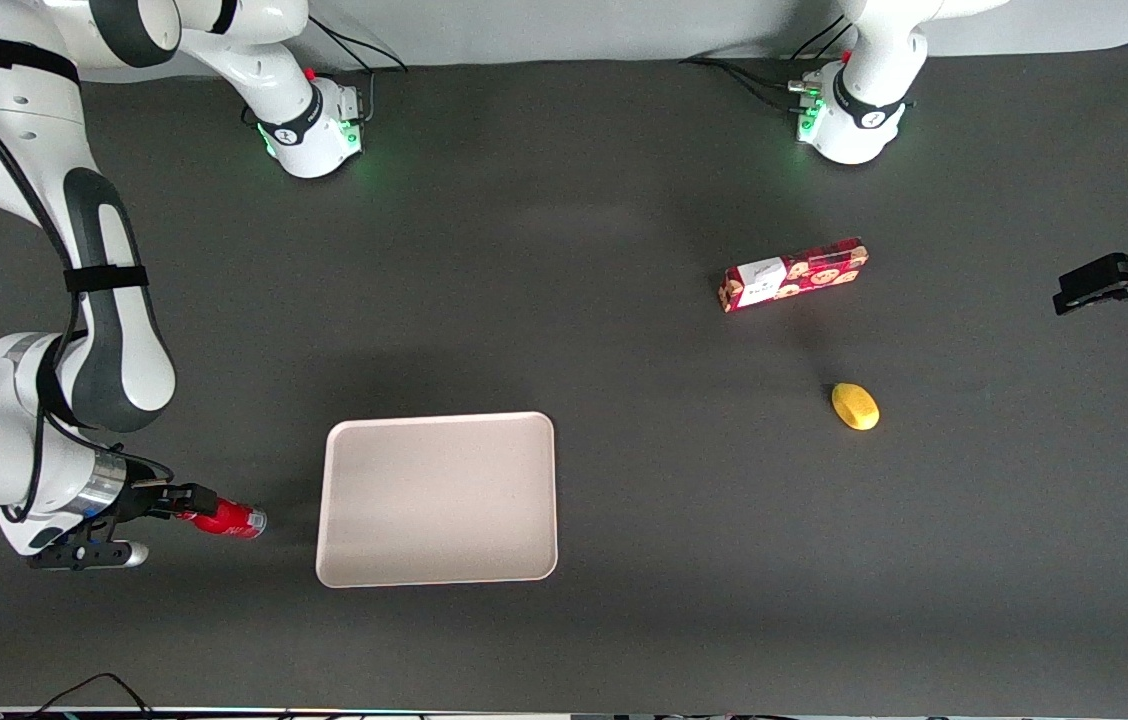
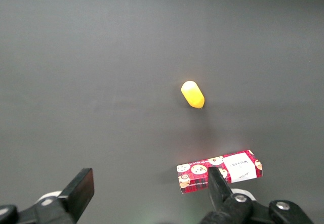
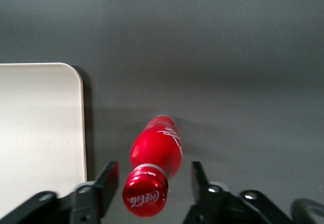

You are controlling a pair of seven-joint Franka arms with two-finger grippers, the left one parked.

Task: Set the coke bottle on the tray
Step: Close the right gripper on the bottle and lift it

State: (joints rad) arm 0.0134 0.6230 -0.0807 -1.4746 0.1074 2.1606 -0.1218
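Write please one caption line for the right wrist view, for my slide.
Open gripper straddles the cap end of a red Coca-Cola bottle beside the beige tray.

The coke bottle (image 3: 154, 166) stands between the two dark fingers (image 3: 104, 181) of the gripper (image 3: 152, 183), its red cap nearest the camera, with a gap showing on each side of the bottle. The tray (image 3: 40, 133), pale with a rounded corner, lies just beside the bottle on the grey table (image 3: 228, 57), not touching it.

Table (image 1: 624, 620): tray (image 1: 437, 498), cookie box (image 1: 792, 274), yellow capsule.
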